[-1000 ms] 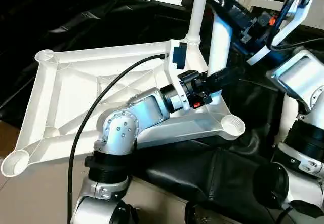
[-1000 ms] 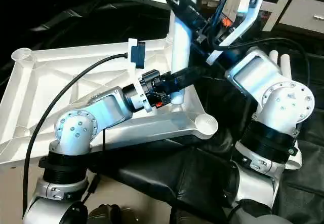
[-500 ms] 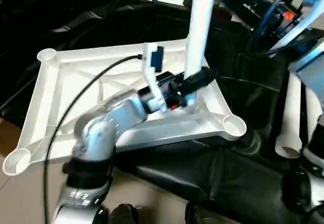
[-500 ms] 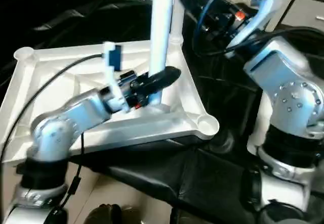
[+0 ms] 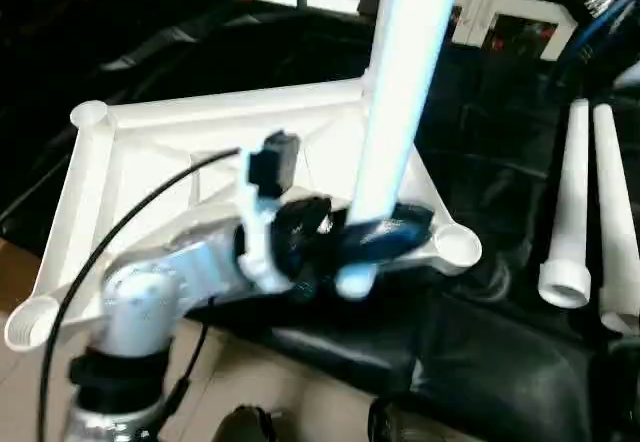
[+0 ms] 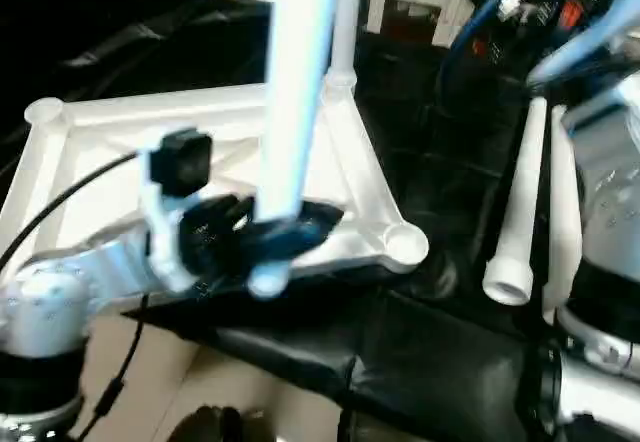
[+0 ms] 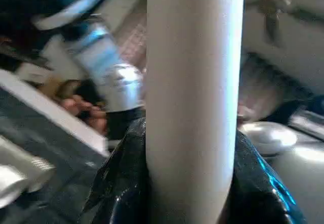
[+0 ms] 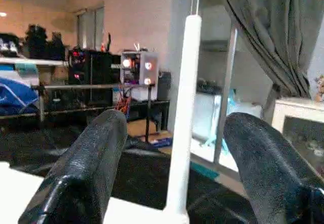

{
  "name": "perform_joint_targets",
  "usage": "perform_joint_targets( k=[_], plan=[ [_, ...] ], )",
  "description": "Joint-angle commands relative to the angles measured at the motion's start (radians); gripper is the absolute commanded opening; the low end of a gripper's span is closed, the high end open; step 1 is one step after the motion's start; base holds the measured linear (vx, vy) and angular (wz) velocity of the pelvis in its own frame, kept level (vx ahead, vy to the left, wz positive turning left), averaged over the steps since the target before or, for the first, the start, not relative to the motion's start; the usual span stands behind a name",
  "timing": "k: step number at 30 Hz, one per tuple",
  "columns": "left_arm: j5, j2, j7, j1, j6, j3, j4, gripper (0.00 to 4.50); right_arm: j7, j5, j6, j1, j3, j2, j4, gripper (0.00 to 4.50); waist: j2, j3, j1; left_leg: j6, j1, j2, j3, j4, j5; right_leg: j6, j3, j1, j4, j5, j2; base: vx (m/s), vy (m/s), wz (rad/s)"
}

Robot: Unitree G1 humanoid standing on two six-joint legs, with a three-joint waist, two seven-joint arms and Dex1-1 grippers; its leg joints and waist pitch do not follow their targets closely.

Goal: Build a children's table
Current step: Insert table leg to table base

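The white tabletop [image 5: 150, 162] lies upside down, its ribs up, with round sockets at the corners. One white tube leg [image 6: 347, 12] stands in the far right socket. My left gripper [image 5: 372, 234] is shut on a second leg [image 5: 400, 92], gripping near its lower end and holding it nearly upright just above the tabletop's near right part. That lower end [image 5: 354, 282] hangs left of the near right socket [image 5: 458, 245]. In the left wrist view black fingers [image 7: 119, 183] clasp this leg [image 7: 192, 82]. My right gripper [image 8: 177, 117] is open and holds nothing, facing the standing leg [image 8: 182, 112].
Two loose white legs [image 5: 572, 202] lie side by side on the black cloth [image 5: 470, 362] right of the tabletop. My right arm [image 6: 610, 172] rises at the right edge. A black cable [image 5: 130, 232] runs over my left forearm. Shelves and furniture stand behind.
The leg passed from my right gripper to my left gripper, which carried it toward me and to the left. My right arm drew back up to the right.
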Motion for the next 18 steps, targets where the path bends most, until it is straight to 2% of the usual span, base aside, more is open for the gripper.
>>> perform_joint_targets(
  k=[1,2,3,7,14,15,16,18],
  plan=[
    [-0.034,0.020,-0.039,0.010,0.025,0.002,-0.039,1.41,0.010,-0.014,-0.035,-0.002,0.009,-0.003,-0.014,3.38,-0.009,-0.096,0.000,0.080,0.009,-0.012,0.014,-0.053,-0.059,-0.250,0.029,0.085,-0.053,-0.090,-0.017,0.000,0.000,0.00],
    [-0.035,0.023,-0.042,0.011,0.027,0.000,-0.040,1.41,0.011,-0.016,-0.041,-0.002,0.010,-0.004,-0.013,3.38,-0.009,-0.096,0.000,0.080,0.009,-0.012,0.014,-0.053,-0.059,-0.250,0.029,0.085,-0.053,-0.090,-0.017,0.000,0.000,0.00],
    [-0.041,0.035,-0.052,0.016,0.035,-0.006,-0.043,1.41,0.013,-0.024,-0.067,-0.001,0.016,-0.005,-0.010,3.38,-0.005,-0.095,-0.002,0.086,0.009,-0.011,0.013,-0.053,-0.055,-0.245,0.029,0.084,-0.053,-0.089,-0.017,0.000,0.000,0.00],
    [-0.053,0.051,-0.059,0.018,0.038,-0.012,-0.042,1.41,0.066,-0.084,-0.172,0.008,0.055,-0.039,-0.018,3.38,-0.003,-0.096,-0.004,0.085,0.010,-0.010,0.013,-0.053,-0.056,-0.244,0.028,0.084,-0.053,-0.090,-0.016,0.000,0.000,0.00],
    [-0.062,0.061,-0.062,0.012,0.044,-0.013,-0.038,1.41,0.103,-0.147,-0.267,0.005,0.089,-0.074,-0.029,3.38,-0.003,-0.097,-0.006,0.094,0.011,-0.010,0.012,-0.051,-0.057,-0.252,0.028,0.085,-0.051,-0.076,-0.016,0.000,0.000,0.00],
    [-0.063,0.066,-0.066,0.012,0.042,-0.014,-0.037,1.41,0.112,-0.213,-0.352,0.004,0.118,-0.098,-0.021,3.38,-0.003,-0.096,-0.006,0.094,0.009,-0.010,0.012,-0.051,-0.059,-0.252,0.028,0.085,-0.052,-0.080,-0.016,0.000,0.000,0.00],
    [-0.063,0.067,-0.066,0.012,0.042,-0.014,-0.037,1.41,0.112,-0.217,-0.358,0.003,0.120,-0.099,-0.020,3.38,-0.004,-0.096,-0.007,0.090,0.010,-0.010,0.013,-0.050,-0.059,-0.248,0.028,0.085,-0.052,-0.085,-0.016,0.000,0.000,0.00],
    [-0.033,0.068,-0.055,0.010,0.025,-0.021,-0.035,1.41,0.095,-0.343,-0.501,-0.005,0.154,-0.144,0.009,3.38,-0.003,-0.095,-0.008,0.092,0.009,-0.010,0.013,-0.051,-0.060,-0.249,0.028,0.086,-0.052,-0.088,-0.017,0.000,0.000,0.00]
  ],
)
